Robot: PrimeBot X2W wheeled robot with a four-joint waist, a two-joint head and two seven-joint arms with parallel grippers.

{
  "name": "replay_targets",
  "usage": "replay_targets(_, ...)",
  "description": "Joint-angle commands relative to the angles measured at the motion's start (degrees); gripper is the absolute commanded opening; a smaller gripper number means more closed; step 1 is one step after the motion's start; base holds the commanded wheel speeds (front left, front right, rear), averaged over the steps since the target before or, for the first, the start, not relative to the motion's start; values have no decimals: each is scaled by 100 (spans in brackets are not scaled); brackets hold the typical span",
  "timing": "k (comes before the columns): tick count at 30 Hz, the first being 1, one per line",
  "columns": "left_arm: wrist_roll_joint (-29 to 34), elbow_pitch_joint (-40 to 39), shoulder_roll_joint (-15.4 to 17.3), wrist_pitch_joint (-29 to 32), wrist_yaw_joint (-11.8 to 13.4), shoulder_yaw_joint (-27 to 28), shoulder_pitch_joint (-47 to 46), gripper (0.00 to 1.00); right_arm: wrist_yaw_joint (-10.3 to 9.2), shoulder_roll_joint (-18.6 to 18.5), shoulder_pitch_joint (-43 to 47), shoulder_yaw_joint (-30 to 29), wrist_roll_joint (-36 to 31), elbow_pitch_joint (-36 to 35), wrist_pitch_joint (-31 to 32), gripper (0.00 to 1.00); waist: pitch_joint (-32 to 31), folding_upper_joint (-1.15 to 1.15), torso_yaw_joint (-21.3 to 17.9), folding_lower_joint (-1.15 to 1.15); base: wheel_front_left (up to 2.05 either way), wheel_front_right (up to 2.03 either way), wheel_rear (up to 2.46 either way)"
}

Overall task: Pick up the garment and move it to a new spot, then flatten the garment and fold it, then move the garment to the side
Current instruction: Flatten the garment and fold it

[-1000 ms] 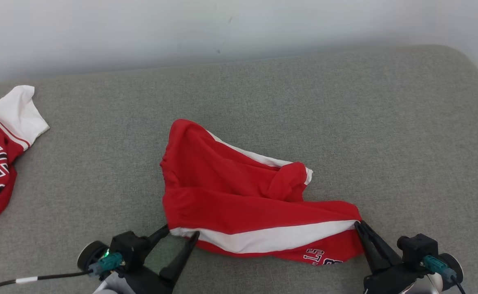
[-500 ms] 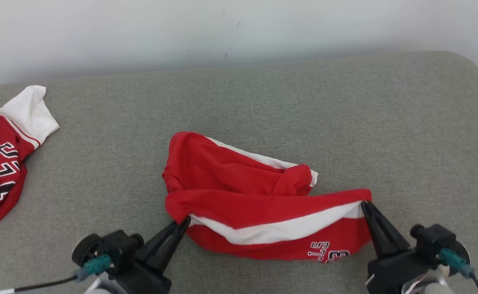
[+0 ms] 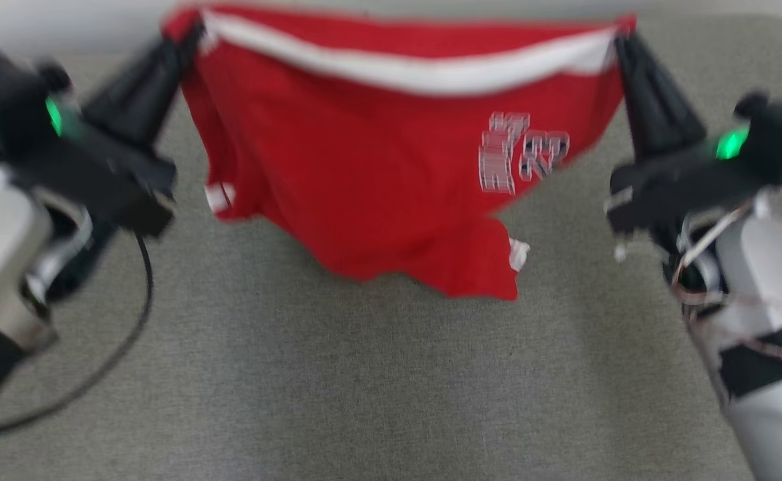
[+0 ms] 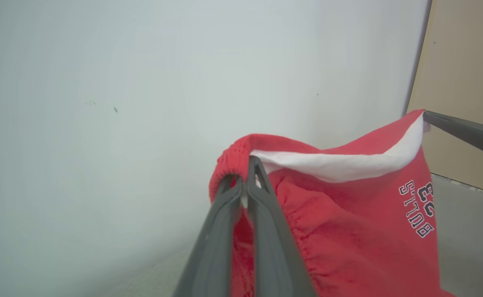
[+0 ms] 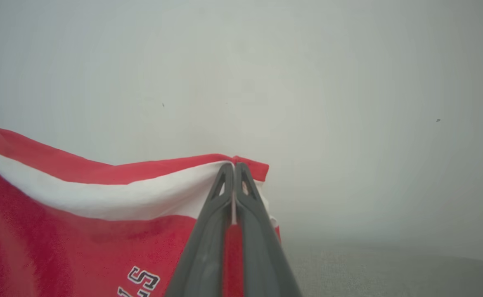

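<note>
**Red garment [image 3: 377,167] held aloft by two corners**

At the left, the left gripper [image 3: 189,37] is clenched on the garment's gathered corner. From there the top edge, with its white band [image 3: 398,70], stretches across to the right gripper [image 3: 621,43], pinched tight on the opposite corner. The uneven lower edge hangs above the grey cushion [image 3: 364,387], whose bare fabric spreads below and to both sides. A pale wall [image 4: 101,82] stands behind.

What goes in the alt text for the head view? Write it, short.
A red garment with a white band hangs stretched between the left gripper and the right gripper, each shut on a top corner, its lower edge dangling over a grey cushion. The picture is blurred.
</note>
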Motion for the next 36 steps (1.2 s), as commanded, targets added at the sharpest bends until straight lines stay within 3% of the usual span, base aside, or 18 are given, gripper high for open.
replay_targets(1,-155,39,62,84,11,-65,-422,0,-13,38,-382,-13,12,91,63,0,666,-1,-72,-1,0,0,0)
replay_targets(11,-972,698,259,637,12,-525,-3836,0,-13,436,-3710,-359,215,1299,561,0,1793,-1,-250,-1,0,0,0)
replay_targets(19,-1137,1261,150,687,11,-1220,-5582,0,-13,634,-5718,-602,-152,2564,508,0,2195,-1,-366,-1,0,0,0)
replay_targets(28,-1903,1479,143,285,11,-2017,-5903,0,-13,839,-6223,-451,-192,3454,151,0,2447,-1,-525,-1,0,0,0)
replay_targets(34,-2428,1188,184,-44,11,-2135,-5204,0,-13,834,-5622,-129,30,3485,-198,0,2374,-1,-543,-1,0,0,0)
replay_targets(36,-2442,984,256,-111,11,-2133,-4529,0,-13,734,-4987,125,218,3339,-416,0,2127,-1,-559,-1,0,0,0)
